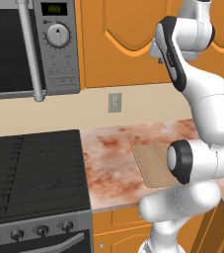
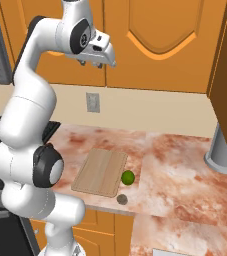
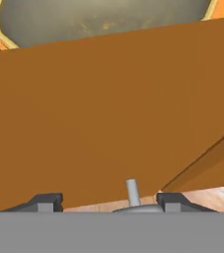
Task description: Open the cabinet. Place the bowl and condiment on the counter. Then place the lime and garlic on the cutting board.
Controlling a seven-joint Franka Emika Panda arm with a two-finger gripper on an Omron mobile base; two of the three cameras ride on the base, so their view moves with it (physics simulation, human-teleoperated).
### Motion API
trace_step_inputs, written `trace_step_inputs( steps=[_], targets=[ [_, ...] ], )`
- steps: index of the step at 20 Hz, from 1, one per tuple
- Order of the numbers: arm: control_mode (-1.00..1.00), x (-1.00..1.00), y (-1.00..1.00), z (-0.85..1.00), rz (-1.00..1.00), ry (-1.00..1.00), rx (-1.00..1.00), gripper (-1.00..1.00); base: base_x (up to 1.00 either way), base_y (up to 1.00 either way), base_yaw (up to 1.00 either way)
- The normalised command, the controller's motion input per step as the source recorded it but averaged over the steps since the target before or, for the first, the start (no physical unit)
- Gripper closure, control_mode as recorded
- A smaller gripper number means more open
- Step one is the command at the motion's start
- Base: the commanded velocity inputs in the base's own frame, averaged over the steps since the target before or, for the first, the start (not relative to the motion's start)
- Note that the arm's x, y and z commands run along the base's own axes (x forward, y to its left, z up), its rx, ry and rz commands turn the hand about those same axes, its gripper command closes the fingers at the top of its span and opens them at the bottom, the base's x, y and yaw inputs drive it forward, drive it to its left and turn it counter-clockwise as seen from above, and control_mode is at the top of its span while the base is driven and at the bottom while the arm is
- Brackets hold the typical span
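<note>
My gripper [image 2: 103, 61] is raised to the lower edge of the orange wall cabinet [image 2: 150, 40]. In the hand view the small silver knob [image 3: 131, 192] stands between my two dark fingertips [image 3: 49, 202], which sit apart and do not touch it; the gripper [image 3: 112, 202] is open. Past the brown door panel [image 3: 108, 113] the olive bowl [image 3: 103, 17] shows at the top, with a dark sliver beside it at the left edge. On the marbled counter [image 2: 180, 160] lies the tan cutting board [image 2: 100, 172] [image 1: 153, 165]. The green lime [image 2: 128, 177] touches its right edge, and the grey-brown garlic [image 2: 121, 199] lies just in front.
A black stove [image 1: 34, 168] sits left of the counter under a microwave [image 1: 29, 44]. A wall outlet [image 2: 92, 102] is behind the board. At the right a swung-out orange door [image 2: 225, 75] hangs over a grey appliance base [image 2: 220, 152].
</note>
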Motion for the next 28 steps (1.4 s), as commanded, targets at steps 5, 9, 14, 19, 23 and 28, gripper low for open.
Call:
trace_step_inputs(
  steps=[5, 9, 14, 19, 23, 28],
  targets=[
    [-1.0, 0.46, 0.0, 0.0, -0.03, 0.0, 0.0, 1.0, 0.0, 0.0, 0.0],
    [-1.0, 0.43, 0.0, 0.0, -0.01, -0.04, 0.02, 1.0, 0.0, 0.0, 0.0],
    [-1.0, 0.17, 0.0, -0.05, 0.0, -0.2, 0.03, 1.0, 0.0, 0.0, 0.0],
    [-1.0, 0.08, 0.0, -0.23, 0.0, -0.31, 0.01, 1.0, 0.0, 0.0, 0.0],
    [-1.0, 0.0, 0.04, -0.46, 0.0, -0.36, 0.0, 1.0, 0.0, 0.0, 0.0],
    [-1.0, -0.02, 0.2, -0.54, 0.0, -0.22, 0.0, 1.0, 0.0, 0.0, 0.0]
  ],
)
